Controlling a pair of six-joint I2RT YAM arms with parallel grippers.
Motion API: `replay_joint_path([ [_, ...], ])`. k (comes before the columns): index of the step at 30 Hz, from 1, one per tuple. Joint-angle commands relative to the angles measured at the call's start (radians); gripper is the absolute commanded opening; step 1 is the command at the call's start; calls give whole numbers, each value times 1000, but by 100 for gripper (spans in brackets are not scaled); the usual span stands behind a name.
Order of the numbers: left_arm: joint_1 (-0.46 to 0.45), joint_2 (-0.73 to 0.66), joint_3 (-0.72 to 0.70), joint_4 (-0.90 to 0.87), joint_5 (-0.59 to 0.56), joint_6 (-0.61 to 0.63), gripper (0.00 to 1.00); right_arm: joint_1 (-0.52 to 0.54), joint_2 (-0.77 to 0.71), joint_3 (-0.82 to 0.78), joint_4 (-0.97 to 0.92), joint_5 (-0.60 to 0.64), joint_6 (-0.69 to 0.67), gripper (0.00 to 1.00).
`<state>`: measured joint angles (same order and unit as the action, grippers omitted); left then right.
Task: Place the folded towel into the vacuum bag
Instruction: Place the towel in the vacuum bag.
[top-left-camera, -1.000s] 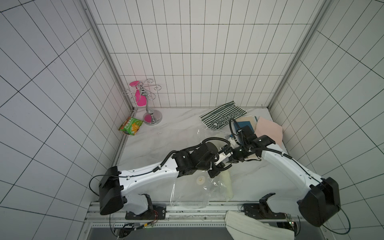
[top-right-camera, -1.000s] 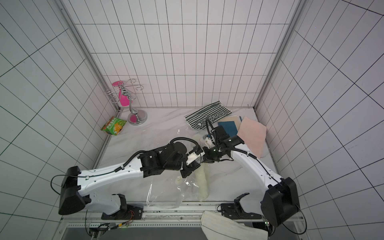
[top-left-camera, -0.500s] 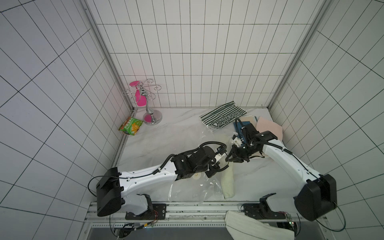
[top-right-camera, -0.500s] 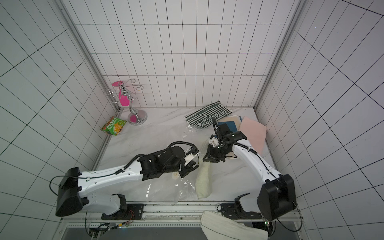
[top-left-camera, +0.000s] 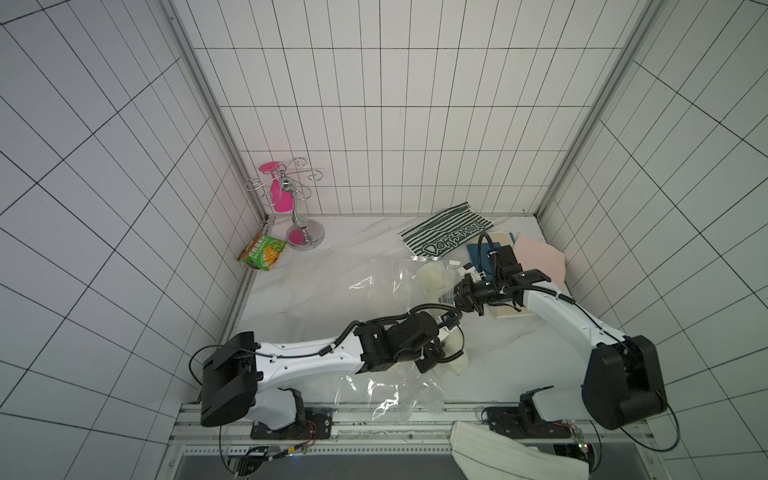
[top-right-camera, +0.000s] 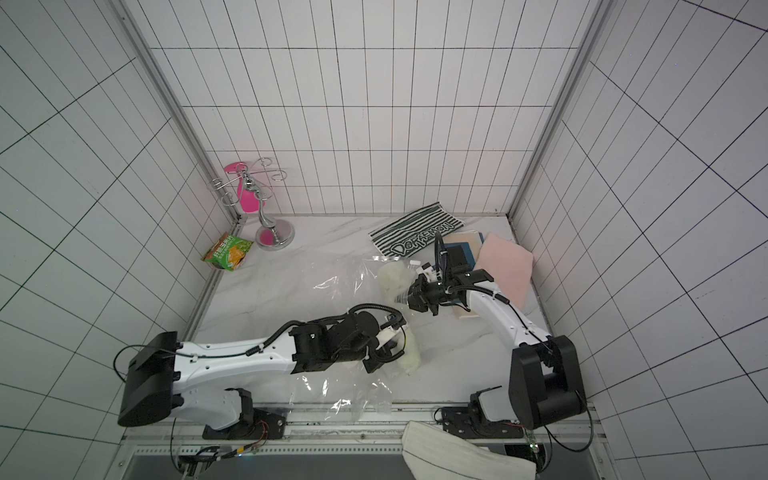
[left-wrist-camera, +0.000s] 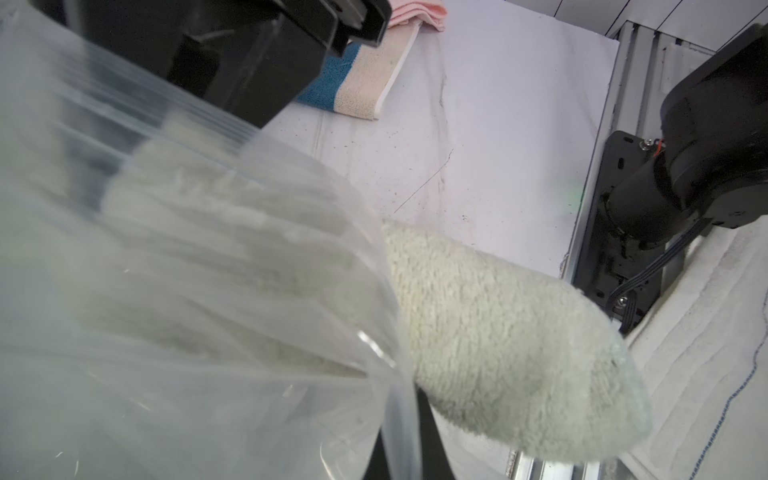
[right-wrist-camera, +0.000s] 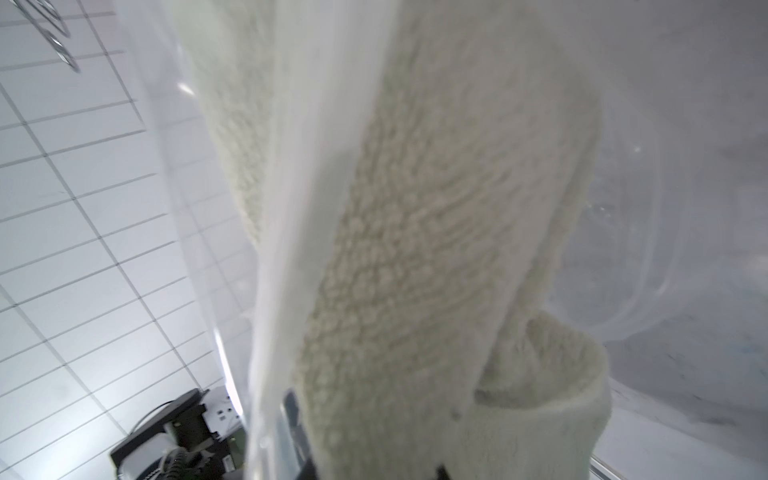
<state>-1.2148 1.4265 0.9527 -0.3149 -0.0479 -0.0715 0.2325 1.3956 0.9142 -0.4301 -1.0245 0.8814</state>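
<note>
The cream fluffy towel (top-left-camera: 432, 276) (top-right-camera: 395, 276) lies lengthwise, its far end under the clear film of the vacuum bag (top-left-camera: 374, 286) (top-right-camera: 332, 282). Its near end (left-wrist-camera: 498, 332) sticks out past the bag's mouth (left-wrist-camera: 166, 332). My right gripper (top-left-camera: 457, 297) (top-right-camera: 409, 297) (right-wrist-camera: 365, 449) is shut on the towel (right-wrist-camera: 415, 208), with bag film (right-wrist-camera: 665, 208) around it. My left gripper (top-left-camera: 440, 357) (top-right-camera: 388, 353) (left-wrist-camera: 409, 449) is shut on the bag's edge strip, beside the towel's near end. The valve is not visible.
At the back right lie a striped cloth (top-left-camera: 446, 239), a pink towel (top-left-camera: 540, 259) and a blue-and-beige cloth (top-left-camera: 509, 312). A green snack packet (top-left-camera: 262, 251) and a metal stand (top-left-camera: 299, 224) sit at the back left. A white ribbed cloth (top-left-camera: 511, 457) hangs below the front rail.
The two grippers have drawn apart: the right one went toward the back with the towel, the left one came toward the front with the bag's edge. The bag is now stretched out longer.
</note>
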Motion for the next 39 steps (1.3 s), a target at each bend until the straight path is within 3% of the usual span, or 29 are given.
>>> replay_joint_path([
  [1, -9, 1, -24, -5, -34, 18, 0, -94, -20, -115, 482, -180, 361, 0],
  [3, -9, -6, -21, -19, -65, 20, 0, -157, -46, -142, 481, -142, 402, 0],
  [6, -10, -23, 11, -22, -81, 16, 0, -171, -96, -149, 343, -22, 372, 0],
  [10, 9, -54, 88, -43, -105, 10, 0, -172, -166, -27, -134, 295, 85, 0],
  [14, 81, -102, 79, -33, -87, 16, 0, -167, -163, 65, -389, 524, -128, 0],
  [16, 125, -114, 64, -59, -88, 43, 0, -133, -127, 146, -568, 725, -265, 0],
  [18, 157, -127, 50, -57, -32, 48, 0, -115, -93, 171, -619, 795, -326, 0],
  [22, 134, -102, 23, 60, 108, 32, 0, -105, -115, 126, -509, 638, -255, 0],
  [28, 41, 47, 75, 32, 20, 34, 0, -92, -94, 112, -357, 251, -124, 0],
  [32, 41, 69, 60, 117, -46, 38, 0, -38, -106, 53, -246, 197, 15, 0],
  [35, 47, 84, 81, 151, -42, 55, 0, 7, -112, -72, 27, 177, 266, 0],
  [39, 41, 100, 91, 147, 7, 43, 0, -8, -98, -221, 442, 234, 614, 0],
])
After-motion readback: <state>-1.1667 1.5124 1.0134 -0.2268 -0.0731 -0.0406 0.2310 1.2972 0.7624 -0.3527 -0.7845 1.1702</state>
